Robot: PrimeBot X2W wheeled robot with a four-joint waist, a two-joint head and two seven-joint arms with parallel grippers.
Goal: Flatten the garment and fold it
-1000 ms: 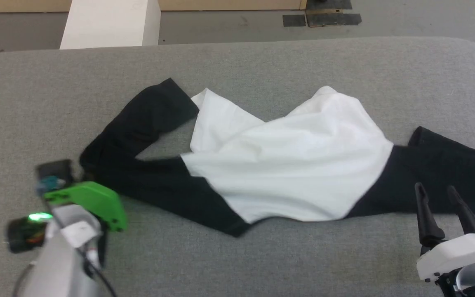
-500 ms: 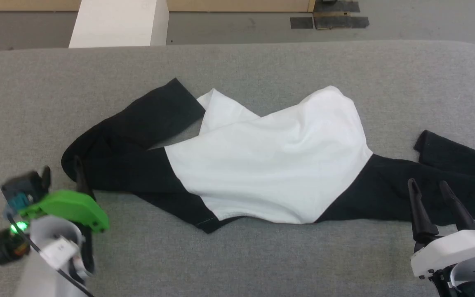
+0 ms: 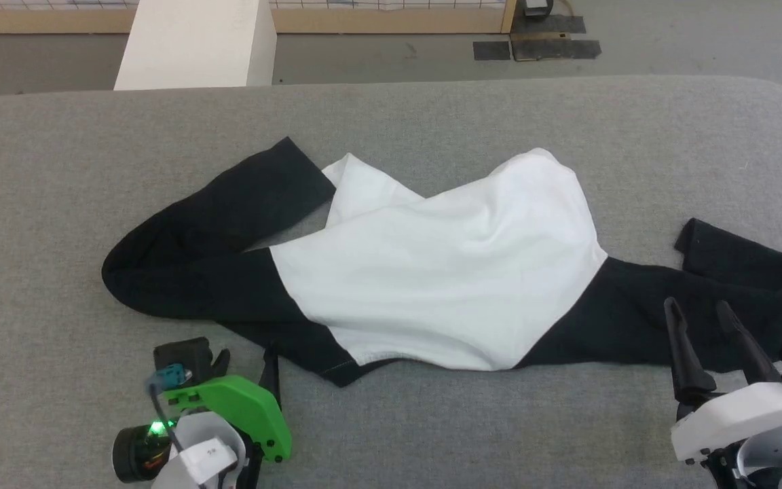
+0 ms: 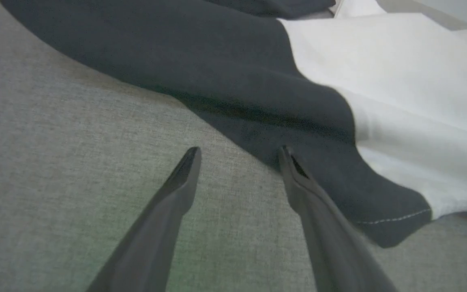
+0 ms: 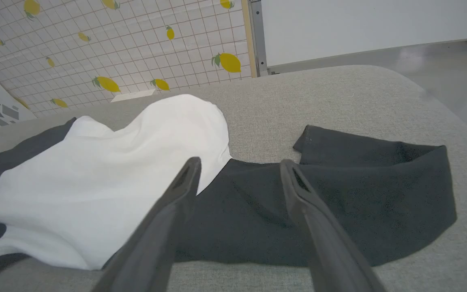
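Note:
The garment lies crumpled across the grey table: a white body in the middle, one black sleeve folded back at the left, another black sleeve spread at the right. My left gripper is open just in front of the garment's near-left black hem. In the left wrist view the left gripper holds nothing, and one fingertip reaches the black cloth's edge. My right gripper is open over the right sleeve; the right wrist view shows it empty above the dark cloth.
A white box stands on the floor beyond the table's far edge. Dark tape patches lie on the floor by a wooden border. A lemon-patterned sheet hangs behind. Bare table surface runs along the near edge between the grippers.
The left gripper opened and let go of the left sleeve's fold, then moved right and back toward the near edge. The garment stayed stretched leftward. The right gripper barely moved.

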